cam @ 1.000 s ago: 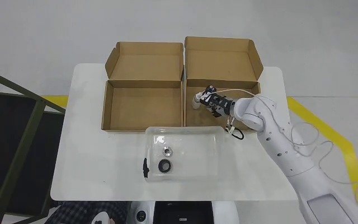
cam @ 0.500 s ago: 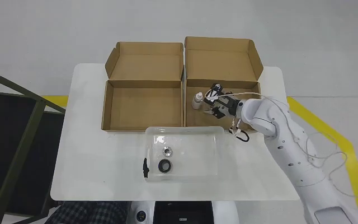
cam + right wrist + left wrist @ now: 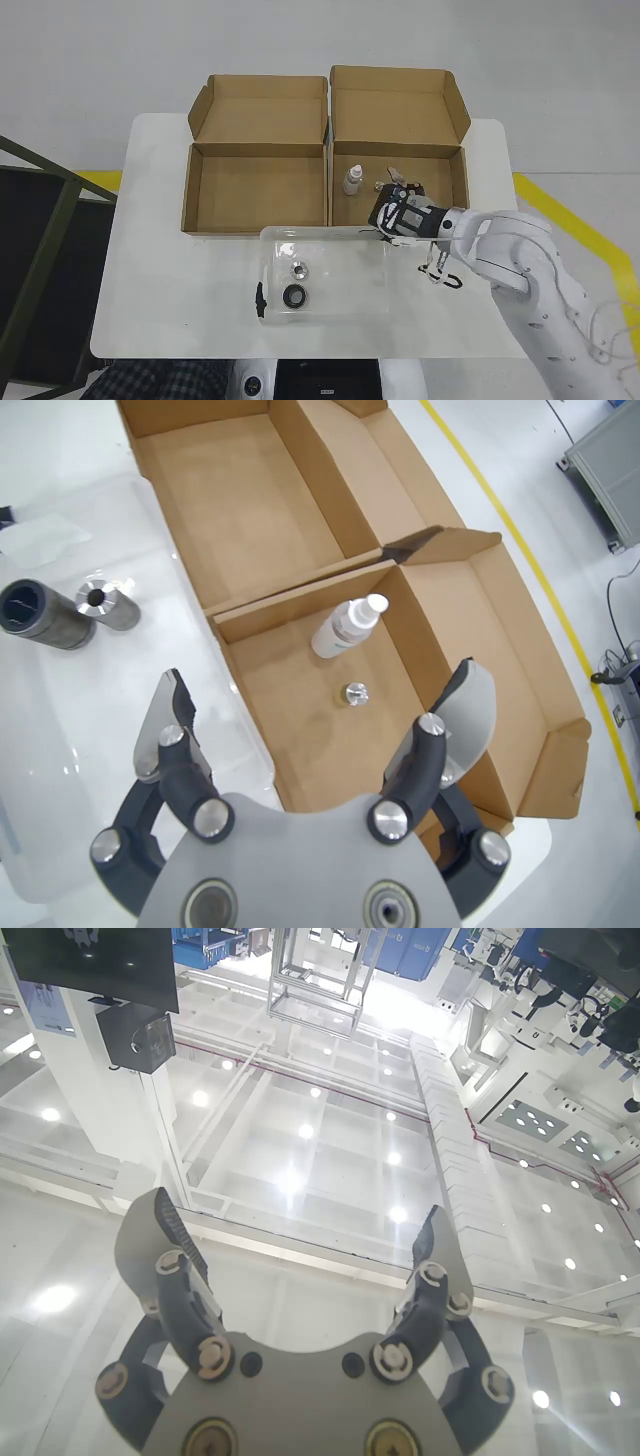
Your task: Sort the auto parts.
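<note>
A white spray bottle (image 3: 352, 180) (image 3: 345, 627) and a small metal fitting (image 3: 392, 173) (image 3: 355, 695) sit inside the right cardboard box (image 3: 448, 175) (image 3: 450, 600). The left cardboard box (image 3: 255, 190) (image 3: 240, 500) holds nothing. In the clear plastic bin (image 3: 370, 290) (image 3: 100, 700) stand a silver cylinder (image 3: 299, 269) (image 3: 107, 605) and a black cylinder (image 3: 294, 296) (image 3: 37, 615). My right gripper (image 3: 379, 216) (image 3: 320, 685) hovers open over the right box's near wall, beside the bin, with nothing between its fingers. My left gripper (image 3: 300, 1233) is open and points up at the ceiling.
A small black part (image 3: 259, 298) lies at the bin's left end. Both box lids (image 3: 398, 100) stand open at the far side. A white table (image 3: 160, 250) carries everything, with bare surface left of the boxes and bin.
My right gripper has drawn back from the bottle toward the box's near wall and the bin. The bottle stays standing in the right box.
</note>
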You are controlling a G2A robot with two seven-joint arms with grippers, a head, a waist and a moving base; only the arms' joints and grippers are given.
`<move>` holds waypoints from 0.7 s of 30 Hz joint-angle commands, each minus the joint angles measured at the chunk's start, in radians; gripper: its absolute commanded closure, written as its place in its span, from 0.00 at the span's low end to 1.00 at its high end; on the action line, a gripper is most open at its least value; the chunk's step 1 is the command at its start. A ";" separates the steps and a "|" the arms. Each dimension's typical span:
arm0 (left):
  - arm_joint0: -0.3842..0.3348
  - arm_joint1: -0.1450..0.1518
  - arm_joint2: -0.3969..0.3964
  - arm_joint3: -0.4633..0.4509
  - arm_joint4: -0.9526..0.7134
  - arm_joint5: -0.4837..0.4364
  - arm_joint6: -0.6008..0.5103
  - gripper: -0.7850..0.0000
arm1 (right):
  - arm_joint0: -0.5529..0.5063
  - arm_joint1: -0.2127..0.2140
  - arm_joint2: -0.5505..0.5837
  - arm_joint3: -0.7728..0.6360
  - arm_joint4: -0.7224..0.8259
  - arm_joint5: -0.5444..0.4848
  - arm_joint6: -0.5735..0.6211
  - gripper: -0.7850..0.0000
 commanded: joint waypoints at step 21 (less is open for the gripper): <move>0.000 0.000 0.000 0.000 0.000 0.000 0.000 0.00 | -0.097 -0.006 -0.221 -0.047 -0.180 -0.040 -0.099 0.33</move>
